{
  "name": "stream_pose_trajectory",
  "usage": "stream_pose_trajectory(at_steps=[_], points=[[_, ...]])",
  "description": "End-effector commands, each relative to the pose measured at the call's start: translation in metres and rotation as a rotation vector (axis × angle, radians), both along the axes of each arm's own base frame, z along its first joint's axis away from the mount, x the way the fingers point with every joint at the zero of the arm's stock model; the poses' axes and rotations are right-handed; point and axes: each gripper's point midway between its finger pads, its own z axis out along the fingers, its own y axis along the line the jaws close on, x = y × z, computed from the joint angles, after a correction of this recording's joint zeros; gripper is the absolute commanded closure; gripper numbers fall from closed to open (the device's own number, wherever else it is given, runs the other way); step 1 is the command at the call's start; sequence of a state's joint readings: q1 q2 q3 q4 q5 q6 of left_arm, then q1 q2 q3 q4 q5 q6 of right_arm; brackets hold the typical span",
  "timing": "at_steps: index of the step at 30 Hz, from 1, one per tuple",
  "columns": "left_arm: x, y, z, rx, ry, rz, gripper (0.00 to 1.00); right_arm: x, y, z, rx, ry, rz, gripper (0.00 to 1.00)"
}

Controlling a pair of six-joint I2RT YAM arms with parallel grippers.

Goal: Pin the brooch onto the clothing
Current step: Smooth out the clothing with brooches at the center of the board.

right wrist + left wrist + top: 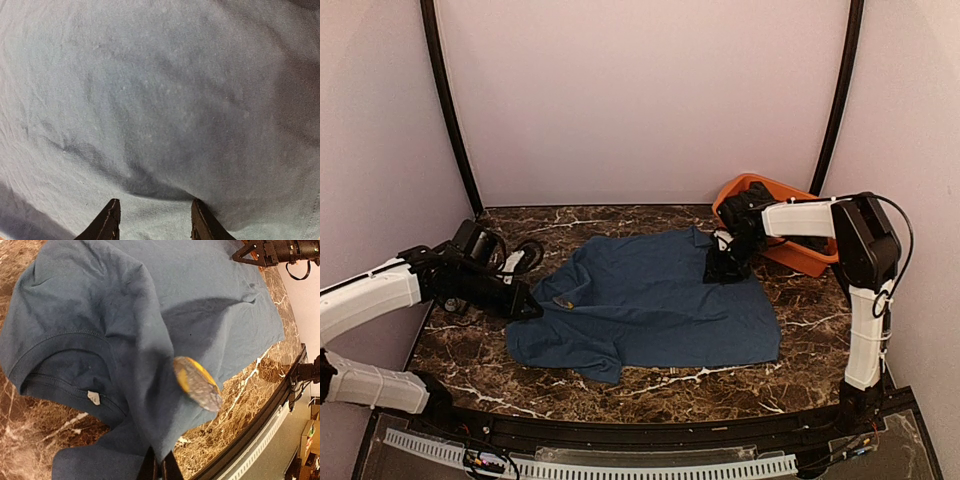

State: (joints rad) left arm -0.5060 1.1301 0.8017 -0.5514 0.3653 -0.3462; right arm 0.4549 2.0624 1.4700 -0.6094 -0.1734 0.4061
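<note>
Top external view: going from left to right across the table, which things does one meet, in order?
In order: left gripper → brooch → right gripper → tub. The shirt spreads under the middle ones, so it has no single place.

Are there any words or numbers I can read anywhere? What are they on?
No text can be read anywhere.
White tag in the collar of the shirt: too small to read.
Brooch: face blurred, no letters to make out.
</note>
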Motion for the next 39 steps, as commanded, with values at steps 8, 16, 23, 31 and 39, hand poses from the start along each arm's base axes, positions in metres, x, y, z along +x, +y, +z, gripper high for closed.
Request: stream_pose_trajectory(at_steps=[8, 16, 23, 31, 39], points=[[-0.009, 0.028, 0.009, 0.04, -0.011, 0.146, 0.51, -0.01, 0.019, 0.064, -0.027, -0.15, 0.208, 0.49], [0.016, 0.034, 0.043, 0.13, -0.15, 0.118, 0.25, -0.038, 0.027, 0.085, -0.115, -0.206, 0.371, 0.46], [0.056, 0.038, 0.073, 0.3, -0.349, 0.006, 0.01, -0.07, 0.059, 0.095, -0.042, -0.294, 0.574, 0.4], [0.094, -0.028, 0.081, 0.204, -0.396, -0.3, 0.01, -0.108, 0.049, 0.064, -0.15, -0.31, 0.772, 0.38], [0.097, -0.092, 0.079, -0.027, -0.4, -0.54, 0.01, -0.124, 0.023, 0.034, -0.308, -0.344, 0.876, 0.38]])
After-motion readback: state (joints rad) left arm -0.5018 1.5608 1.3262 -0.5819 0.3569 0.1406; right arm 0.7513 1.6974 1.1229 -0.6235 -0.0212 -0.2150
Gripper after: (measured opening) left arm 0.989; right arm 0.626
